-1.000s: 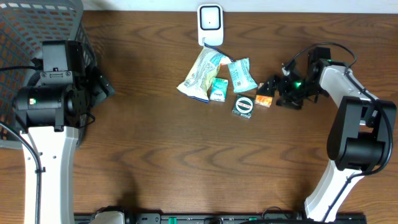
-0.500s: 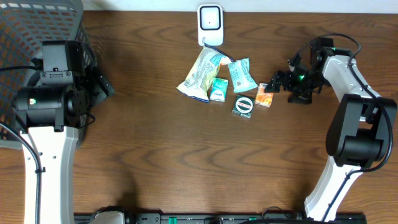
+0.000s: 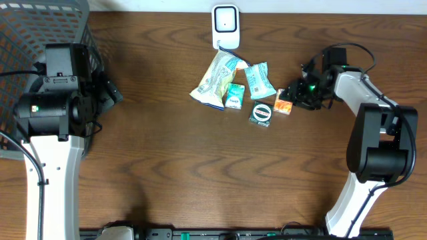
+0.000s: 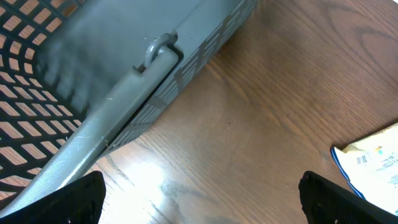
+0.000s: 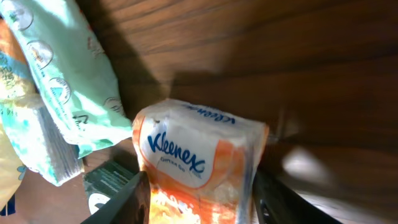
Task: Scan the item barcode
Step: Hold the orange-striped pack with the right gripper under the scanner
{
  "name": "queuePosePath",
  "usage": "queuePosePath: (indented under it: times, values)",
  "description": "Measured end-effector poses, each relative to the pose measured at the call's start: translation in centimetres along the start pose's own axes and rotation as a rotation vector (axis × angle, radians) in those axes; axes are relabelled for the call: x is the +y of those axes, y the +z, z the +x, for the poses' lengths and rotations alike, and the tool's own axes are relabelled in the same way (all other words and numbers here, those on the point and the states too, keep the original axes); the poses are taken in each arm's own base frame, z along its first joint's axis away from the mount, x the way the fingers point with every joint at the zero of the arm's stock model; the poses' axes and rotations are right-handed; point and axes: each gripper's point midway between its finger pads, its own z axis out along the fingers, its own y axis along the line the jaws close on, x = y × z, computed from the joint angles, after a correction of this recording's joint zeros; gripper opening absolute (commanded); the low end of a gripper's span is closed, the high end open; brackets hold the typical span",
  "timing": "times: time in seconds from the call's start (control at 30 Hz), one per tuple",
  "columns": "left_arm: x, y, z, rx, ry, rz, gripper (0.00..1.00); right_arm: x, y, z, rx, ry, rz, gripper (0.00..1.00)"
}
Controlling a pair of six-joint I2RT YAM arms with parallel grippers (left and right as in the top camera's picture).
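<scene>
An orange and white Kleenex tissue pack point(image 3: 284, 103) lies on the wooden table at the right end of a cluster of items. My right gripper point(image 3: 294, 99) has reached it from the right. In the right wrist view the pack point(image 5: 199, 149) fills the gap of the right gripper point(image 5: 202, 202), and both fingers are closing on its sides. A white scanner point(image 3: 225, 25) stands at the table's back edge. My left gripper point(image 4: 202, 199) hangs open over bare wood beside the basket, holding nothing.
A grey mesh basket point(image 3: 40, 27) stands at the back left, its rim point(image 4: 124, 87) close to the left gripper. Left of the pack lie a snack bag point(image 3: 215, 81), a teal wipes pack point(image 3: 259, 80), a small teal box point(image 3: 234, 97) and a dark green box point(image 3: 261, 114).
My right gripper has shifted left up to the Kleenex pack, and its jaws have closed in on the pack's sides. The left arm has stayed still.
</scene>
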Motion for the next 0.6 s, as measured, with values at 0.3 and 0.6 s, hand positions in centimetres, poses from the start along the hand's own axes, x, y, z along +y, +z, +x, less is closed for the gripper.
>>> queuePosePath:
  times: [0.3,0.6]
  values:
    - [0.0,0.0,0.0,0.000,0.000,0.000,0.98,0.9,0.3,1.6,0.063,0.033,-0.077,0.01]
    - [0.0,0.0,0.0,0.000,0.000,0.000,0.98,5.8,-3.3,4.1,0.140,-0.094,-0.486,0.01]
